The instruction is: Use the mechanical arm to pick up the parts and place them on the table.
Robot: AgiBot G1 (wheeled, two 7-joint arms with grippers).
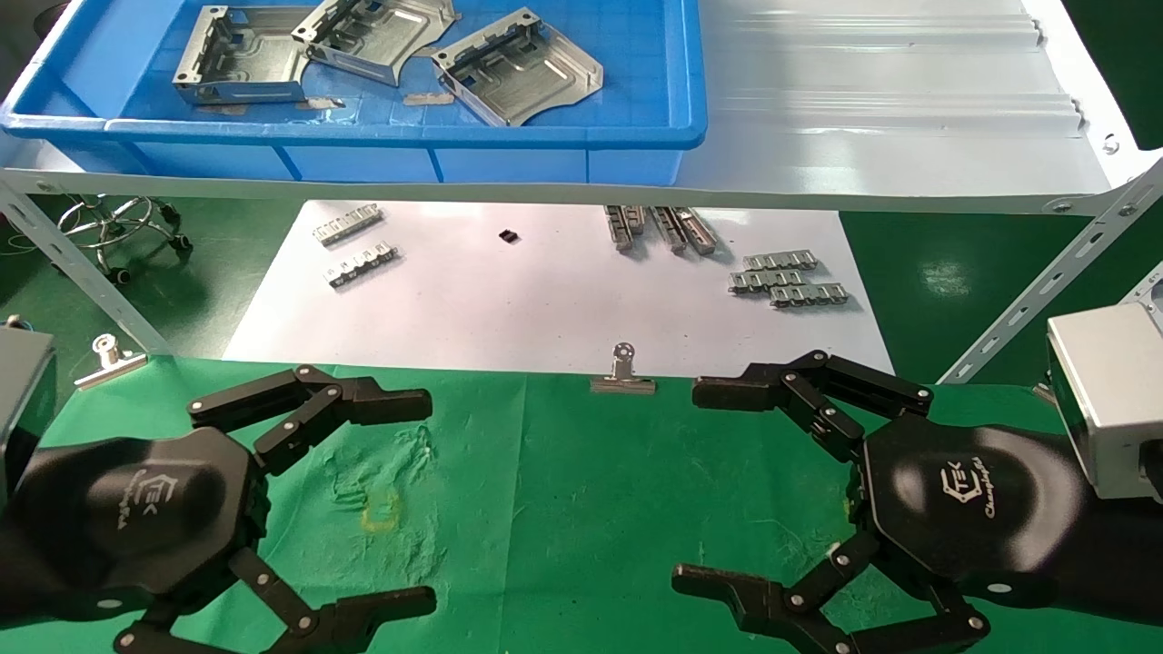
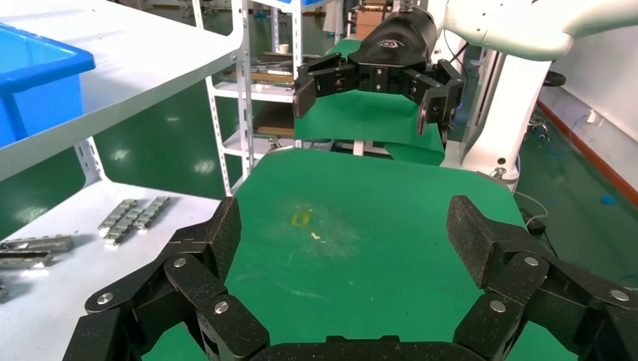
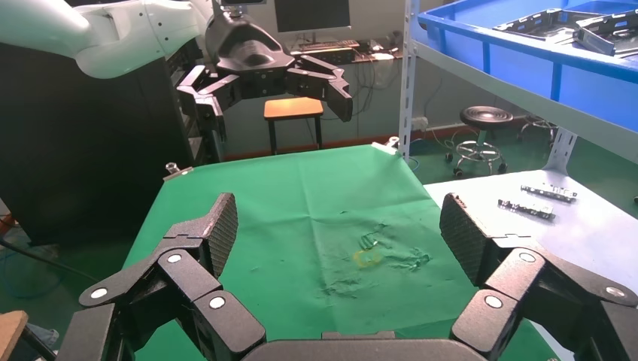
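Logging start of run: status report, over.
Left gripper and right gripper open, empty, above green cloth table. Three silver stamped plates in blue bin. Nothing blocking.

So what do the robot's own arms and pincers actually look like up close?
Each pincer, left and right, is matte black: a hexagonal palm printed with a white logo, and jointed fingers studded with silver rivets and tipped with textured pads. A silver box wrist sits behind. The arms are smooth white tubes.
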